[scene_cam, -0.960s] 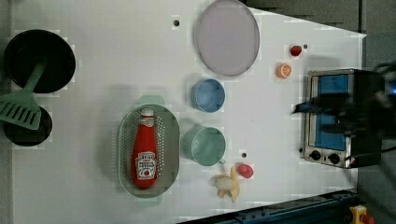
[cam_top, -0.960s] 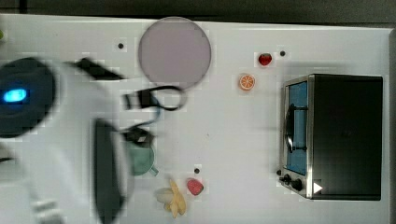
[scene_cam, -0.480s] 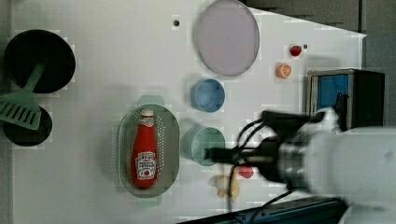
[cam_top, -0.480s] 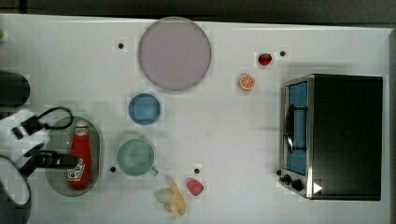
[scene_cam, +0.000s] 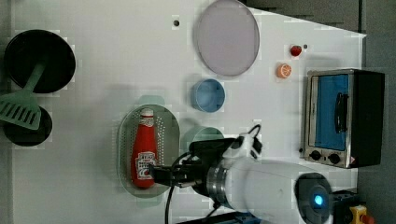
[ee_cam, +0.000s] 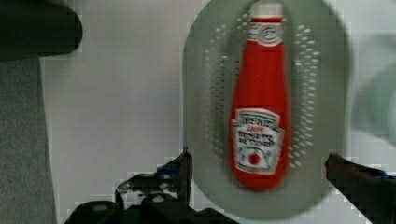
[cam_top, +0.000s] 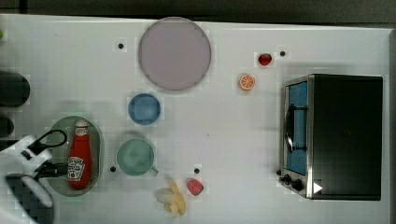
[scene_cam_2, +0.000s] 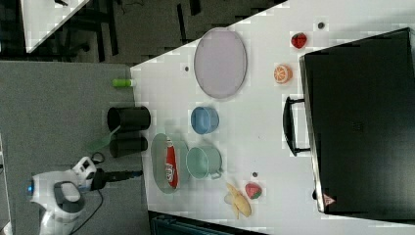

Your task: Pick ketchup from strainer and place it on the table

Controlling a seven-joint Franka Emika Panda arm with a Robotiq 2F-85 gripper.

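Partly tool-hidden [scene_cam: 156, 175] ketchup [scene_cam: 144, 151] base.

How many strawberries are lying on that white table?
2: one strawberry near the top view's upper right, above the toaster oven; another strawberry beside the banana at the top view's bottom.

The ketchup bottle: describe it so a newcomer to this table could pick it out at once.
In the top view, start at the toaster oven on the right and cross the table to the far left, past the teal mug, to the pale green oval strainer. The ketchup lies flat inside it: a red squeeze bottle with white cap and label, much longer than the small strawberry.
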